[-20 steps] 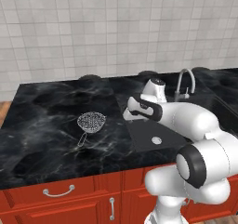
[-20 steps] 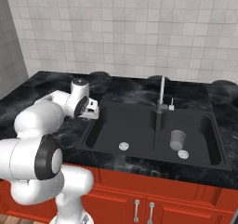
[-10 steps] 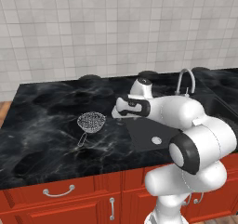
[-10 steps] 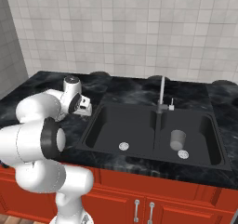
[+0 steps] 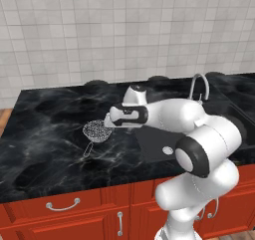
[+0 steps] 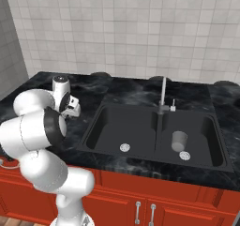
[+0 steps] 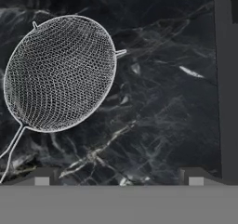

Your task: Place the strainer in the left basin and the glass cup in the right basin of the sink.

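lying on the black marbled counter (image 5: 50, 129), the strainer (image 5: 98, 130) sits to the left of the sink (image 6: 154, 131), its mesh bowl resting on the stone and its thin wire handle running toward the counter's front edge. in the hand view the strainer (image 7: 59, 73) takes up the upper left, bowl opening toward the camera, with the handle leaving at the lower left. the gripper (image 5: 107, 121) hangs just beside the mesh bowl, on its sink side, and does not touch it; its two dark fingertips (image 7: 41, 177) rise well apart at the bottom of the hand view with only bare counter between them, so the claw stands apart and holds nothing. the glass cup (image 6: 178, 141) stands upright in the right basin (image 6: 206, 143), near its round silver drain (image 6: 185, 155). the left basin (image 6: 110, 126) holds only its own drain (image 6: 124, 147). the curved silver faucet (image 6: 163, 94) rises at the divider behind the two basins. red cabinet fronts (image 5: 64, 211) with silver handles run under the counter, and a pale tiled wall (image 5: 99, 30) stands behind it.
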You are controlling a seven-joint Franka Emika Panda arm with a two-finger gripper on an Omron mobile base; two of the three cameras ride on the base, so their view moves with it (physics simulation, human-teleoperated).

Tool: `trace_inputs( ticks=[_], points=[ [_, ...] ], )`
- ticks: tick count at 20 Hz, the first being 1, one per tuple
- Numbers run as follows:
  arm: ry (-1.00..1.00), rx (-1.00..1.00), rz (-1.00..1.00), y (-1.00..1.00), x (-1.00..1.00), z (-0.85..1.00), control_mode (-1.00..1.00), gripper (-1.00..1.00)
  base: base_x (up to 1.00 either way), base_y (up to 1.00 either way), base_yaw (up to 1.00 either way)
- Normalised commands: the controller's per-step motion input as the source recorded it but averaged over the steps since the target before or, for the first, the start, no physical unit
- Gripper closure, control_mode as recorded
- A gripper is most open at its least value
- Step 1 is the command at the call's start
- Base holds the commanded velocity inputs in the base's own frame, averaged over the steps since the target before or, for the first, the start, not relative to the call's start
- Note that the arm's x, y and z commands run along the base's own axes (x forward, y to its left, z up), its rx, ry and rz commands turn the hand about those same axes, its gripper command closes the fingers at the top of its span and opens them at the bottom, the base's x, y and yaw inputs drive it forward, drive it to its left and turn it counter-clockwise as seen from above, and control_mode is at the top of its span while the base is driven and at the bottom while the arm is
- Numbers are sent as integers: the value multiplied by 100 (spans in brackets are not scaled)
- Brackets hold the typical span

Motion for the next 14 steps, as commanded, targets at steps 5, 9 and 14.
trace_inputs(
  ticks=[5, 9, 14],
  points=[
    [3, 0, 0, 48, -6, -20, -100, -100, 0, 0, 0],
    [5, 0, 0, 41, 1, -18, -100, -100, 0, 0, 0],
    [5, 0, 0, 41, 0, -19, -100, -100, 0, 0, 0]
  ],
)
